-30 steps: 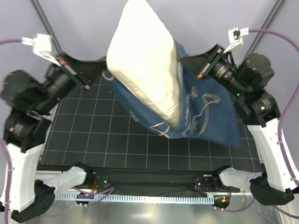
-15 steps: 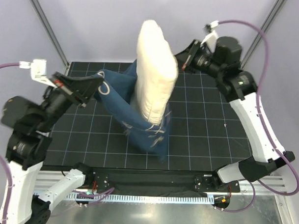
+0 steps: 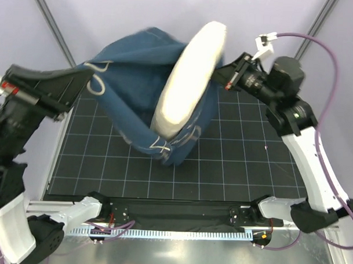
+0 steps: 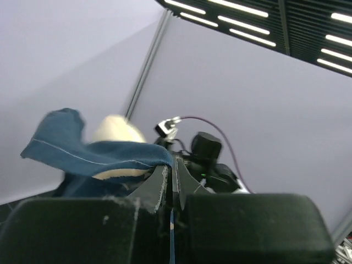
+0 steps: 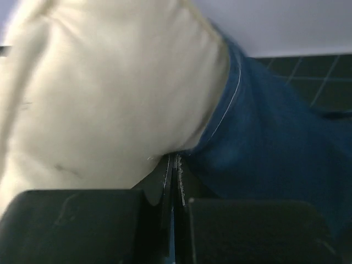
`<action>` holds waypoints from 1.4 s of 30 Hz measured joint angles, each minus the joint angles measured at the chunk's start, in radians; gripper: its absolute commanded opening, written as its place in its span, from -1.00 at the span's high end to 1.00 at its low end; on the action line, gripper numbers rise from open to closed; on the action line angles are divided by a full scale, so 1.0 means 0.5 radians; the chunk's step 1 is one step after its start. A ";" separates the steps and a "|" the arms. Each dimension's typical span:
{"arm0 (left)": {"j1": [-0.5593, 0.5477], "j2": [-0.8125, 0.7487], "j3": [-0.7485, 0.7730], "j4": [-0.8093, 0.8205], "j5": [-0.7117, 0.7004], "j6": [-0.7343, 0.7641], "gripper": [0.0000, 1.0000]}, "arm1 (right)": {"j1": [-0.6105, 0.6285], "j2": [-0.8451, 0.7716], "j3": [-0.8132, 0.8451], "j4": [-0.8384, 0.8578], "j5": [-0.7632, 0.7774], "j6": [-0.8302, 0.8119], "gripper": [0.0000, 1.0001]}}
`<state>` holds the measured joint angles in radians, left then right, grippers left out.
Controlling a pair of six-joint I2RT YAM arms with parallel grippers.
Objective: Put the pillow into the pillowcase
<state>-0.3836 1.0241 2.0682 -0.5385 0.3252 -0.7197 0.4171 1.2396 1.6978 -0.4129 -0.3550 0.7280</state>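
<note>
The black gridded mat (image 3: pixel 245 163) covers the work surface. A slanted frame post (image 3: pixel 50 23) rises at 11 o'clock from the mat's centre, and a purple cable (image 3: pixel 324 47) loops off the right arm at 2 o'clock. The pillowcase (image 3: pixel 132 72) hangs spread between both arms over the far half of the mat; whether its lowest fold touches the mat cannot be determined. The left gripper (image 3: pixel 90 81), at 10 o'clock, is clamped on the case's hem (the wrist view shows blue fabric pinched between closed jaws). The right gripper (image 3: pixel 223 76), at 1 o'clock, is likewise closed on the hem, just beside the pillow. The pillow (image 3: pixel 187 80) stands on edge inside the case, tilted. Its long axis runs from 1 o'clock down to 7 o'clock. The lower end sits in the case's pocket, and the upper end projects out of the opening. In the right wrist view the pillow's bulk blocks most of the scene.
</note>
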 measured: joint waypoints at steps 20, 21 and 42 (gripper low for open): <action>0.000 -0.101 -0.629 0.257 0.111 -0.134 0.99 | -0.137 0.267 1.035 -0.401 -0.025 -0.022 0.92; -0.001 -0.089 -0.616 0.254 0.114 -0.134 0.99 | -0.143 0.232 1.016 -0.372 -0.029 -0.022 0.92; 0.000 0.137 0.126 0.078 0.068 -0.031 0.99 | -0.159 0.356 0.202 -0.243 -0.342 0.004 0.92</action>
<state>-0.3836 1.0927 2.1311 -0.4995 0.3592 -0.7353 0.3374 1.4174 1.7988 -0.5343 -0.5259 0.7300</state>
